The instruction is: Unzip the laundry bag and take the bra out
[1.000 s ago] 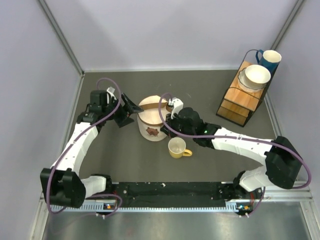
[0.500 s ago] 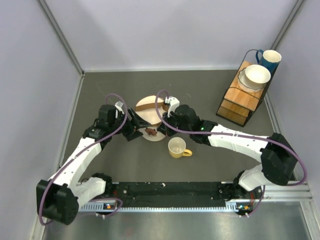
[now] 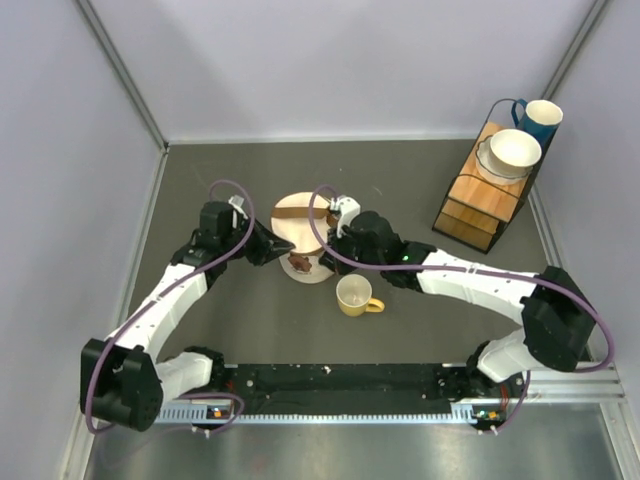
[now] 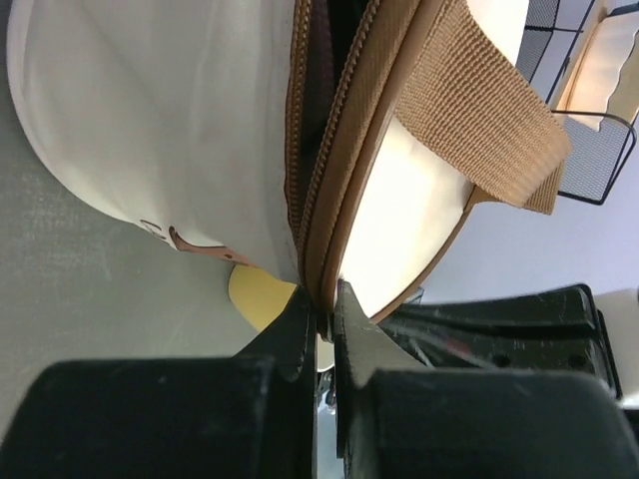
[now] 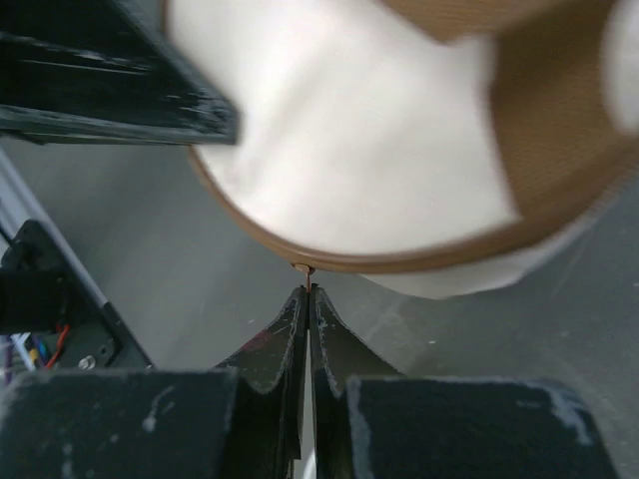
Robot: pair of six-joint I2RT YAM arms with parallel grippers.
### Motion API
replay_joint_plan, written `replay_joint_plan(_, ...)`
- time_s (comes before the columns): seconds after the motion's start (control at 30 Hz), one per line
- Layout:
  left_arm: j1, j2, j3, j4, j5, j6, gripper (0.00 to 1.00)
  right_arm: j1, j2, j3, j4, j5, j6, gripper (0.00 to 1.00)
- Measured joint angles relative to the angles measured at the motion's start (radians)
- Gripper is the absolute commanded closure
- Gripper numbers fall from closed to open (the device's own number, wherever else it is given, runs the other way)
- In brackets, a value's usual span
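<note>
The laundry bag (image 3: 300, 235) sits mid-table (image 3: 250, 320), slightly toward the left edge; the left claw (image 4: 321, 314) pinches its rim seam; the right claw (image 5: 308, 304) is closed on the zip pull (image 5: 305, 267); the zip is only partly open; the bra stays hidden, apparently still inside

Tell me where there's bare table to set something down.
Free: the far strip between laundry bag and back wall; the stretch between bag and rack. Crowded: right around the bag, with the left gripper, right gripper and yellow mug close by.
</note>
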Motion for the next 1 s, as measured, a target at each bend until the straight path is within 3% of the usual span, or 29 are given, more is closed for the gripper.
replay_joint_plan(0.27, 0.09, 0.066, 0.108, -0.113, 0.078, 0.106, 0.98, -0.136, -0.063, -0.077, 0.048, -0.029, -0.023, 1.0)
replay_joint_plan(0.33, 0.096, 0.106, 0.156, -0.132, 0.095, 0.134, 0.83, -0.127, -0.067, -0.077, 0.049, -0.035, -0.023, 1.0)
replay_joint_plan(0.37, 0.099, 0.126, 0.182, -0.143, 0.105, 0.146, 0.6, -0.122, -0.067, -0.077, 0.048, -0.034, -0.024, 1.0)
replay_joint_plan(0.43, 0.101, 0.16, 0.216, -0.153, 0.114, 0.171, 0.4, -0.111, -0.067, -0.076, 0.043, -0.035, -0.022, 1.0)
replay_joint_plan(0.5, 0.108, 0.169, 0.229, -0.152, 0.113, 0.183, 0.24, -0.098, -0.067, -0.075, 0.042, -0.048, -0.014, 1.0)
replay_joint_plan(0.53, 0.109, 0.164, 0.229, -0.153, 0.11, 0.187, 0.23, -0.093, -0.066, -0.075, 0.042, -0.056, -0.006, 1.0)
replay_joint_plan(0.63, 0.111, 0.115, 0.22, -0.171, 0.099, 0.192, 0.07, -0.087, -0.062, -0.075, 0.049, -0.076, 0.019, 1.0)
replay_joint_plan(0.83, 0.089, -0.13, 0.076, -0.159, 0.077, 0.142, 0.07, -0.078, -0.061, -0.071, 0.055, -0.09, 0.049, 1.0)
replay_joint_plan(1.0, 0.04, -0.101, 0.031, -0.098, 0.071, 0.081, 0.16, -0.061, -0.045, -0.045, 0.058, -0.097, 0.057, 1.0)
